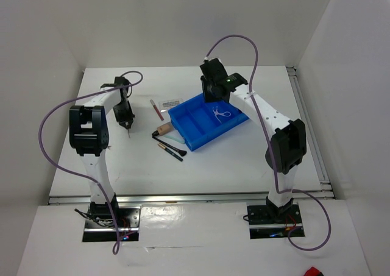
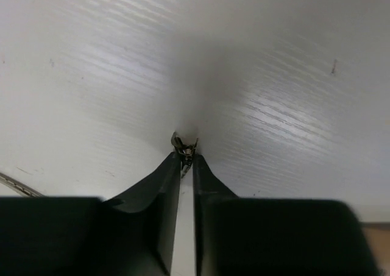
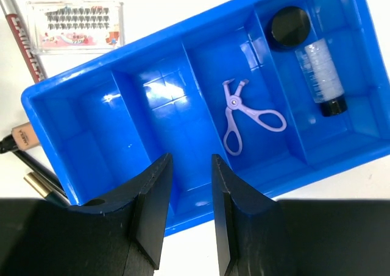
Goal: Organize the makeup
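The left pincer (image 2: 186,160) is pinching a thin metal clip (image 2: 184,143) over the white table (image 1: 244,166), at nine o'clock from the blue tray (image 1: 213,137). Carry it level and release it low inside a compartment. The right pincer (image 3: 187,184) hangs spread over the tray. White walls enclose the table.

Blue divided tray (image 1: 194,127) — set askew on the white table (image 1: 244,161)

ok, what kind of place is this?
Probably a lab test cell: white enclosure walls, left arm and right arm bolted at the edge of a white table, makeup staged beside a blue tray.
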Robot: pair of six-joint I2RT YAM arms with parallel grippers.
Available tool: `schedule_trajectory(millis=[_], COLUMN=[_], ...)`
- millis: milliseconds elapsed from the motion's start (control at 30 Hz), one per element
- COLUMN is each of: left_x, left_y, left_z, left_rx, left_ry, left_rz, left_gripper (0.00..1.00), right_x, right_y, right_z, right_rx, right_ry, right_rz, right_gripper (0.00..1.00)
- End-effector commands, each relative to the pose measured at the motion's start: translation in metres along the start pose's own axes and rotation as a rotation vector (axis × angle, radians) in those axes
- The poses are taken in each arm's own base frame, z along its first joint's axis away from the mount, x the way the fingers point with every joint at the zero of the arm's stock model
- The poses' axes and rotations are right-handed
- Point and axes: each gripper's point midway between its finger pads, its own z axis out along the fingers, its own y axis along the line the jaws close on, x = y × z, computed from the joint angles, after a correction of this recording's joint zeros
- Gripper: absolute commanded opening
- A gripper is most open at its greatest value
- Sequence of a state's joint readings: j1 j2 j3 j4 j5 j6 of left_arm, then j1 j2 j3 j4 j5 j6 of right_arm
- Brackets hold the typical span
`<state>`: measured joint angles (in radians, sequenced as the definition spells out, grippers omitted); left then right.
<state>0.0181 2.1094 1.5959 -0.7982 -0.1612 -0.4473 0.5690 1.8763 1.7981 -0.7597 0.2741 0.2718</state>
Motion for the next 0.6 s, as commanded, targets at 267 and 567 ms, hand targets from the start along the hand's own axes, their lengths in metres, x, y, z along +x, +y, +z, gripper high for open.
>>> schedule_trajectory(millis=[267, 567], left_x=[-0.011, 0.006], left_y=[-0.029, -0.191], left_z=[-0.082, -0.235], left_rx=[0.238, 0.848], left_ry=[-0.091, -0.165], left_rz=[-0.044, -0.005], left_gripper=[0.0, 0.0], right_x=[-0.03, -0.015], right_y=[-0.013, -0.078], right_z=[-0.026, -0.052], right_rx=[0.07, 0.098], right_ry=[-0.08, -0.086], right_rz=[0.038, 0.311], right_gripper=[0.4, 0.4])
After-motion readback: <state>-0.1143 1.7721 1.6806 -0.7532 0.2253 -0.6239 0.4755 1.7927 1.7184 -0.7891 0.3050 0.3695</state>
